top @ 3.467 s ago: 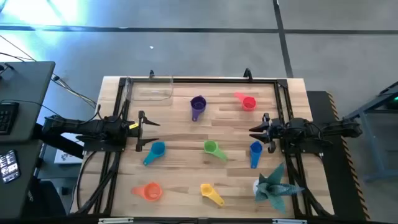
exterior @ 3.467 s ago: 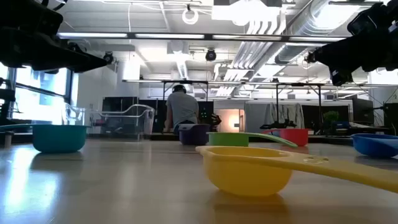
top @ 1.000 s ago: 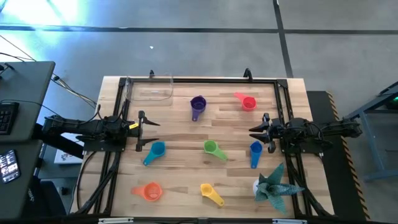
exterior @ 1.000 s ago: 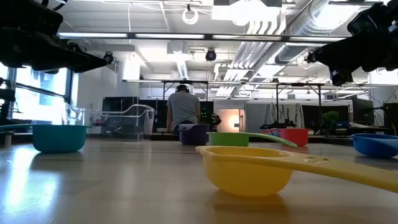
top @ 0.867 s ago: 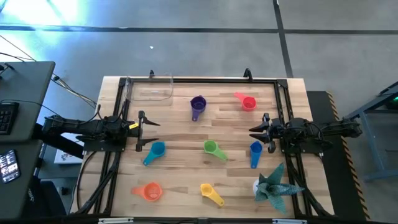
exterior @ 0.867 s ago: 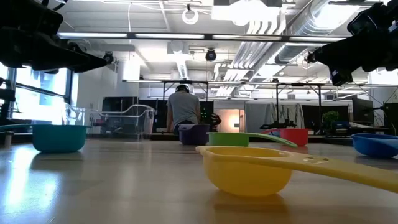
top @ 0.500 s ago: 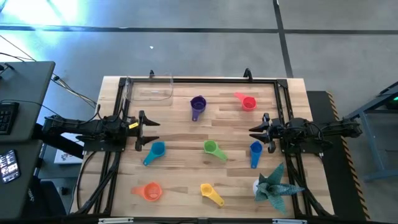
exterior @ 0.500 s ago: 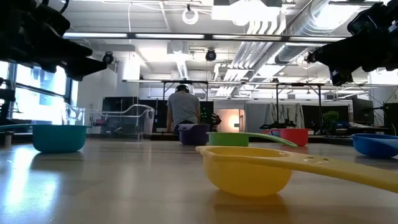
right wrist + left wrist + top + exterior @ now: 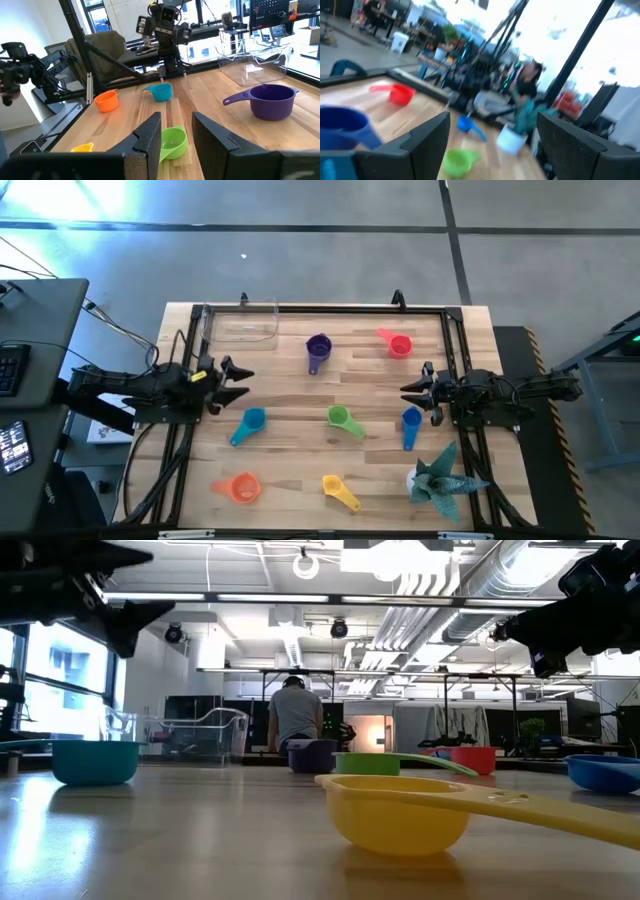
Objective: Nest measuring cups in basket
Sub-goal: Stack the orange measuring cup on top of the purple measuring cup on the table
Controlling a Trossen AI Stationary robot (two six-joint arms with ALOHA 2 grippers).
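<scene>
Left gripper (image 9: 238, 381): jaws stood wide, empty, raised above desk (image 9: 290, 380) at left edge, just above light blue cup (image 9: 252, 421). Right gripper (image 9: 412, 392): jaws parted narrowly, empty, beside dark blue cup (image 9: 411, 420). Measuring cups lay scattered; basket (image 9: 240, 326) sat at far left corner.

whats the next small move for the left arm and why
Probably tilt the left gripper further up and back, away from the purple cup, likely the biggest. All seven cups lie loose on the table, the clear basket holds nothing, and the open gripper hangs empty between the two. The right gripper waits by the dark blue cup.
</scene>
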